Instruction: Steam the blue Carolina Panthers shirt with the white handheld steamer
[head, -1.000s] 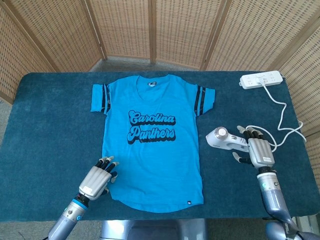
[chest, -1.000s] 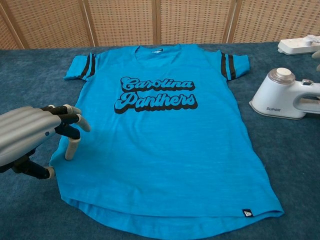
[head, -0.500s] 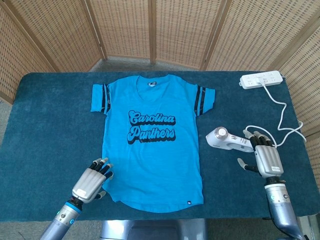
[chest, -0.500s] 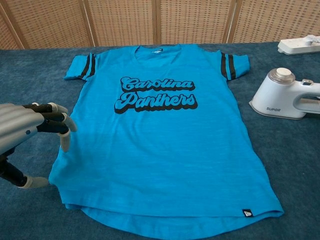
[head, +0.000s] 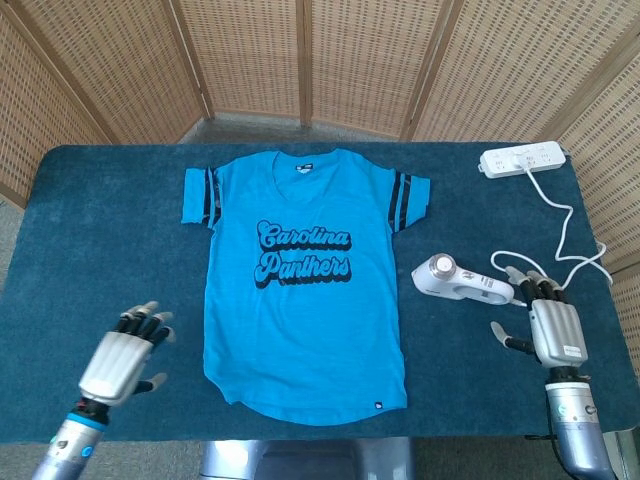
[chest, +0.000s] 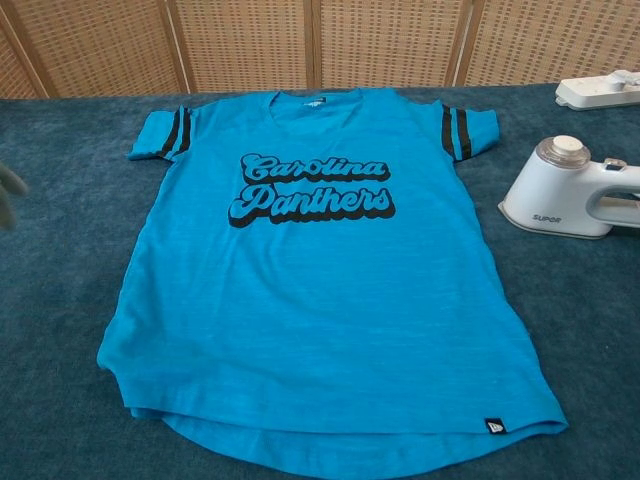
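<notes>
The blue Carolina Panthers shirt (head: 305, 280) (chest: 320, 270) lies flat, front up, in the middle of the dark blue table. The white handheld steamer (head: 460, 283) (chest: 572, 190) stands on its soleplate to the right of the shirt, its cord trailing away to the right. My left hand (head: 122, 360) hovers open over bare table left of the shirt's hem, fingers apart, holding nothing; only a blurred fingertip shows at the chest view's left edge. My right hand (head: 552, 325) is open just right of the steamer's handle end, apart from it.
A white power strip (head: 522, 160) (chest: 598, 90) sits at the table's far right corner, with a white cord (head: 572, 235) looping down toward the steamer. Wicker screens stand behind the table. The table's front edge (head: 300, 437) runs close under the shirt hem.
My left hand has moved up and left off the shirt's lower left edge to above bare table and spread open. My right hand has drawn back to the right, away from the steamer's handle.
</notes>
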